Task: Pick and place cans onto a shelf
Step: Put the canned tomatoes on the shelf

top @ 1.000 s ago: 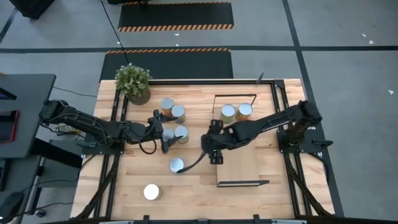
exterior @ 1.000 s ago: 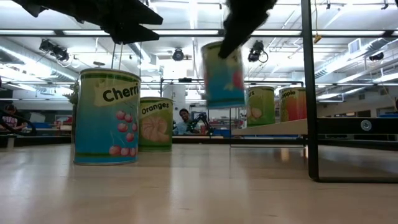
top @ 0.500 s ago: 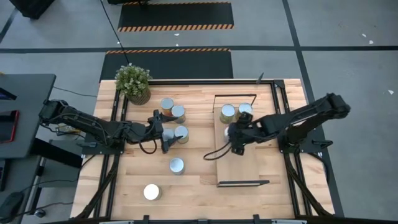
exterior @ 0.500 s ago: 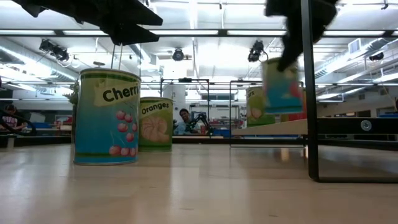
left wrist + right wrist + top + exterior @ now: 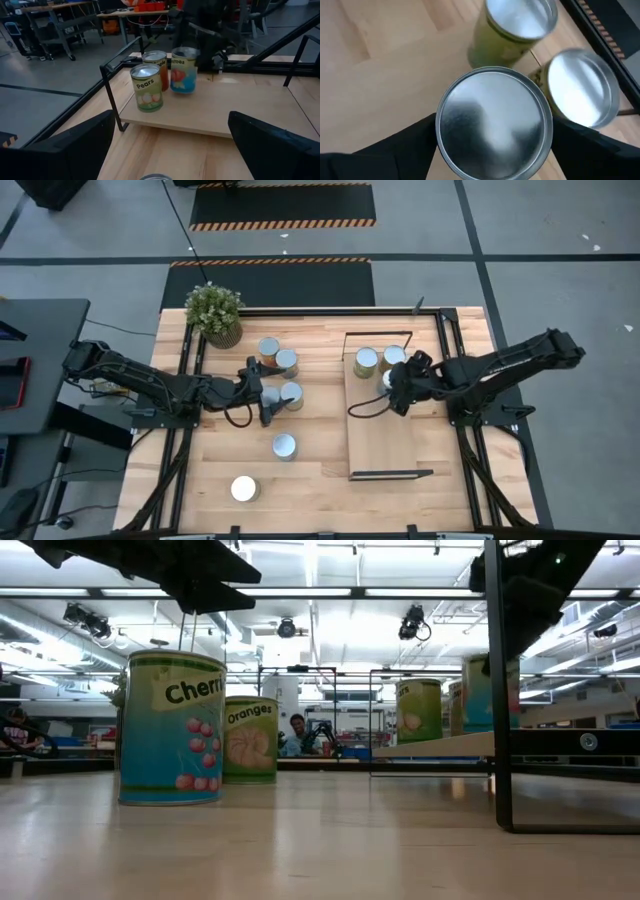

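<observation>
The right gripper [image 5: 393, 385] sits low over the far end of the shelf [image 5: 385, 440], set directly astride a blue-labelled can [image 5: 183, 70]. In its own wrist view the can's silver lid fills the space between the two dark sides of the claw. We cannot tell whether the claw is clamped on the can or has let go of it.

From the left wrist view the blue-labelled can stands upright on the shelf board, just beside a can marked Pears [image 5: 146, 87] and an orange-sided can [image 5: 159, 65] behind that one. The three form a tight cluster near the shelf's black end frame.

The left gripper [image 5: 265, 402] hangs over the table at the middle of the left half, its fingers [image 5: 60, 150] spread wide with nothing between them — it holds no can. In the high view loose cans stand around it: two near the potted plant [image 5: 214, 312], two [image 5: 291, 392] just beside the claw, one [image 5: 285, 445] nearer the front, and a white-topped can [image 5: 244, 489] by the front edge. In the low view a Cherries can [image 5: 172, 728] and an Oranges can [image 5: 250, 738] stand on the tabletop — well apart from the shelf.
</observation>
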